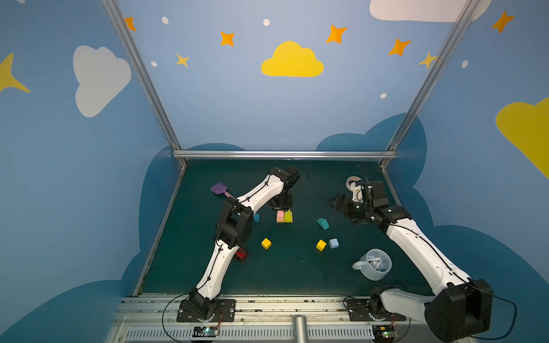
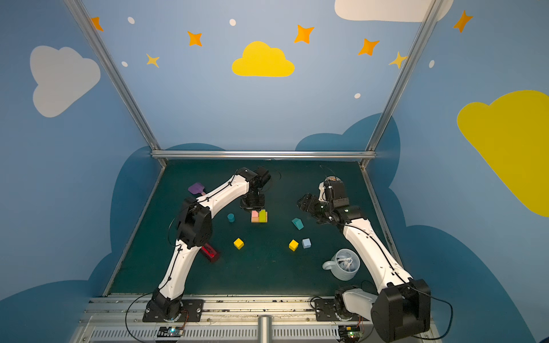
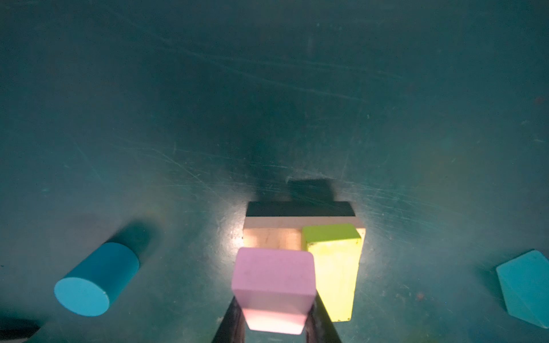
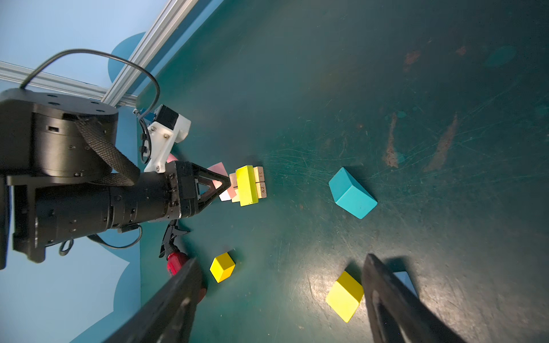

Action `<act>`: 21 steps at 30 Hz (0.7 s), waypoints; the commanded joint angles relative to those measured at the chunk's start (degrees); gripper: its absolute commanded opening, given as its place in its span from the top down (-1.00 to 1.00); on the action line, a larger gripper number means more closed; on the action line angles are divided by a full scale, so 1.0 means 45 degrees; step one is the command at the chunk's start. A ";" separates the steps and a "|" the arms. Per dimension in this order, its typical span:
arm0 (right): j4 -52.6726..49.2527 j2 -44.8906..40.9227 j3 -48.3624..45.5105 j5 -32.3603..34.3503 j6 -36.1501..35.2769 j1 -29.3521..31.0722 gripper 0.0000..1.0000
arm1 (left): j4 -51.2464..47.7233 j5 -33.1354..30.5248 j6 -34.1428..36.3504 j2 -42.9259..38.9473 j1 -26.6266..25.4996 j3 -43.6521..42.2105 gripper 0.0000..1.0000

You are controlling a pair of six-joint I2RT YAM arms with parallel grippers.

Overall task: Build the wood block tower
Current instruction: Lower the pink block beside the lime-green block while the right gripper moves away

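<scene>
Grips the pink slab [image 3: 273, 279] in the left pincer [image 3: 274, 326], right over the tan bars [image 3: 273, 239], beside the lime slab [image 3: 335, 267] lying on them. Holds the right pincer [image 4: 279, 264] spread, empty, well apart. Leaves five loose on the bench [image 1: 297, 276]: teal cylinder [image 3: 95, 279] and teal house-shape [image 3: 525, 285] flanking the left pincer, yellow cubes [image 1: 266, 243] and pale-blue cube [image 1: 334, 243] nearer the arm bases.

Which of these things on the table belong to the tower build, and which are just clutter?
For the job: tan bars, lime slab, pink slab in the left gripper, yellow cube, another yellow cube, pale-blue cube, teal cylinder, teal house-shape.

Lying about: red bottle, purple spatula, mug, round whitish item by the right arm, unidentifiable.
</scene>
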 commanded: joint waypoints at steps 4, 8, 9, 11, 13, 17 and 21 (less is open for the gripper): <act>0.0271 0.0025 -0.0101 -0.0101 0.0116 0.0135 -0.66 | -0.0517 -0.0197 0.0134 0.0372 -0.0018 0.0231 0.63; 0.0321 0.0064 -0.0125 -0.0138 0.0148 0.0163 -0.66 | -0.0536 -0.0140 0.0131 0.0422 -0.0048 0.0256 0.60; 0.0355 0.0076 -0.0126 -0.0153 0.0174 0.0174 -0.66 | -0.0521 -0.0138 0.0133 0.0441 -0.0048 0.0278 0.59; 0.0436 0.0116 -0.0127 -0.0176 0.0232 0.0183 -0.66 | -0.0535 -0.0119 0.0117 0.0488 -0.0077 0.0317 0.59; 0.0494 0.0159 -0.0109 -0.0252 0.0226 0.0213 -0.66 | -0.0556 -0.0119 0.0099 0.0527 -0.0096 0.0333 0.59; 0.0541 0.0206 -0.0087 -0.0255 0.0230 0.0261 -0.67 | -0.0592 -0.0137 0.0089 0.0580 -0.0115 0.0373 0.57; 0.0531 0.0205 -0.0107 -0.0236 0.0271 0.0284 -0.66 | -0.0634 -0.0138 0.0094 0.0576 -0.0111 0.0409 0.55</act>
